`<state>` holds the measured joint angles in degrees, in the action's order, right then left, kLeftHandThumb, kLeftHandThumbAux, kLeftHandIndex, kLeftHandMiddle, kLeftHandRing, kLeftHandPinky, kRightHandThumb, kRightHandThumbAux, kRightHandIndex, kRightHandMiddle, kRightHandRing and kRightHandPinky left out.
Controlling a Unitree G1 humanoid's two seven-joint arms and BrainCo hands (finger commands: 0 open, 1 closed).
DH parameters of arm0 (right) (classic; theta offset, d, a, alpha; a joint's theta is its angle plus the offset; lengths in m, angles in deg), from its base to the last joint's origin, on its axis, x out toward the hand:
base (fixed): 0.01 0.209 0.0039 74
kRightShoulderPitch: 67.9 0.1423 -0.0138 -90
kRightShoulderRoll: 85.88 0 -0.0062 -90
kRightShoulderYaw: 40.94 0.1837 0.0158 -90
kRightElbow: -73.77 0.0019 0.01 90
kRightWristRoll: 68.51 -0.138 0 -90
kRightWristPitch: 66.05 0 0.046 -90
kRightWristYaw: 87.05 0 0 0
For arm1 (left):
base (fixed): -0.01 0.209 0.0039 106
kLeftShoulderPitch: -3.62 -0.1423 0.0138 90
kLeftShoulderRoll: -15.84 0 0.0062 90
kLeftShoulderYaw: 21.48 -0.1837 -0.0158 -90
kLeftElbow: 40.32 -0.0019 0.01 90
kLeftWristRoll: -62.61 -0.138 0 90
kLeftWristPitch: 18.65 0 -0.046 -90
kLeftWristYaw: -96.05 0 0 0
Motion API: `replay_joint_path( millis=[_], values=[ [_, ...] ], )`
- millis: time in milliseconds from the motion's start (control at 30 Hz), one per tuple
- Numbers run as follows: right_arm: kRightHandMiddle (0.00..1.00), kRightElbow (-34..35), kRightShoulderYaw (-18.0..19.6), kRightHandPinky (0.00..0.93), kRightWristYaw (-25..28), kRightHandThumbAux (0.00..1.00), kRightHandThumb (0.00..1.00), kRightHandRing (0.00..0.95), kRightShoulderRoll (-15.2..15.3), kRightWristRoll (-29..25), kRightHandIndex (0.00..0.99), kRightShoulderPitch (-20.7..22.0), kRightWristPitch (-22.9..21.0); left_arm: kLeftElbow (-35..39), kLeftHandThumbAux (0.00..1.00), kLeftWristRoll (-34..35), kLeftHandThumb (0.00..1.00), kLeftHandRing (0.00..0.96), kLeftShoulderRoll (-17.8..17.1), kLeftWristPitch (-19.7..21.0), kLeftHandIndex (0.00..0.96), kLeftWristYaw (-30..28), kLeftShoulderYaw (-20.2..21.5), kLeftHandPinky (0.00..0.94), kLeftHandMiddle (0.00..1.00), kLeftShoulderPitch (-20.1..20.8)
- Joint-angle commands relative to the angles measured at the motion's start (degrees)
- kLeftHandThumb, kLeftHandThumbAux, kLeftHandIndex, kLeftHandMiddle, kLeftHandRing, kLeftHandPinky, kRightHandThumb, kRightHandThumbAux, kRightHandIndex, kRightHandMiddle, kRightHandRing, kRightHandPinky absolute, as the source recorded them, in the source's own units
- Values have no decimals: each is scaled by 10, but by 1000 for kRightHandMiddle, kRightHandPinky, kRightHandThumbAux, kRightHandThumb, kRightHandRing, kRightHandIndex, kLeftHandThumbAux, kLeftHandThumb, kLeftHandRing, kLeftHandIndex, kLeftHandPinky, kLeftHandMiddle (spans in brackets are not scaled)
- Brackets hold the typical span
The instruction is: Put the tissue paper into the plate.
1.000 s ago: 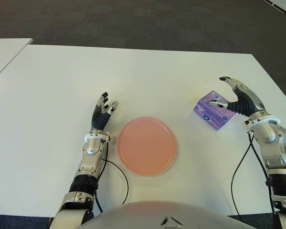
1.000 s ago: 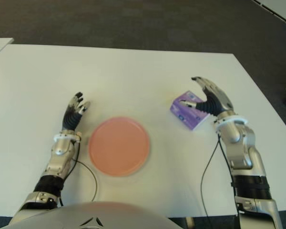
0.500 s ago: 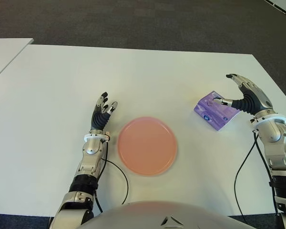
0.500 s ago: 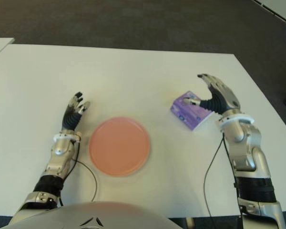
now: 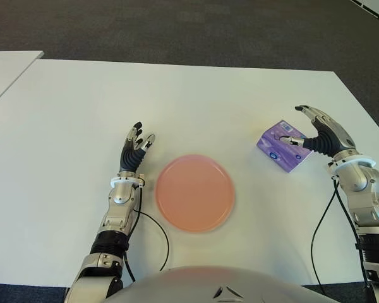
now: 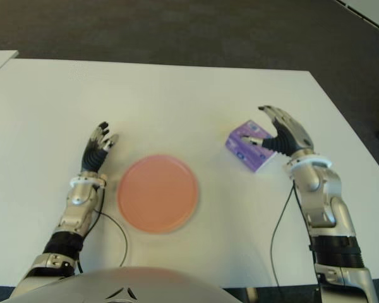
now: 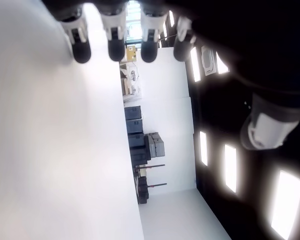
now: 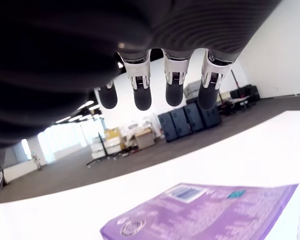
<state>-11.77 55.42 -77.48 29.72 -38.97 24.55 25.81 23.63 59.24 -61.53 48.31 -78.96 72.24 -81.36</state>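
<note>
Lowered again toward the purple tissue pack (image 5: 285, 146) on the table (image 5: 189, 101), right robot hand (image 5: 320, 134) spread and empty; reaching step, grasp required next, then transfer left to pink plate (image 5: 194, 192); left robot hand (image 5: 135, 153) idle, fingers relaxed, beside plate.

tissue pack (image 8: 205, 215) cropped by wrist view edge, print unreadable

A glossy purple plastic-wrapped tissue pack (image 5: 284, 146) and smooth matt pink plate (image 5: 194, 192) lie on a matt white table (image 5: 177, 101).
</note>
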Motion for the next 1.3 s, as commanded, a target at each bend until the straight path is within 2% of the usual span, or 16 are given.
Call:
replay_joint_path(
  millis=[33,100,300,467,733,1200,1300],
  values=[
    [0,-26,-30,0,2,392,80,0,-11,8,0,-10,11,-10,482,-6,0,0,2,2,0,10,1,0,0,1],
    [0,-42,-40,0,-4,390,78,0,-12,12,0,-8,16,-10,482,-7,0,0,2,1,0,12,0,0,0,2],
    [0,-162,-115,0,-48,412,62,0,-17,65,0,20,68,-8,493,-10,0,0,3,4,0,18,-2,0,0,2],
    [0,-208,-153,0,-66,447,58,0,-17,96,0,48,77,-8,498,-11,0,0,3,2,0,20,-3,0,0,2],
    [0,-222,-177,0,-86,473,44,0,-4,123,0,59,85,-5,496,-17,0,0,3,7,0,23,-4,0,0,1],
    [0,-230,-197,0,-86,466,33,0,-7,124,0,64,74,-7,491,-7,0,0,2,3,0,17,1,0,0,-1],
    [0,-250,-197,0,-88,468,30,0,-4,121,0,75,75,-8,493,-8,0,0,1,1,0,16,1,0,0,-2]
  ],
)
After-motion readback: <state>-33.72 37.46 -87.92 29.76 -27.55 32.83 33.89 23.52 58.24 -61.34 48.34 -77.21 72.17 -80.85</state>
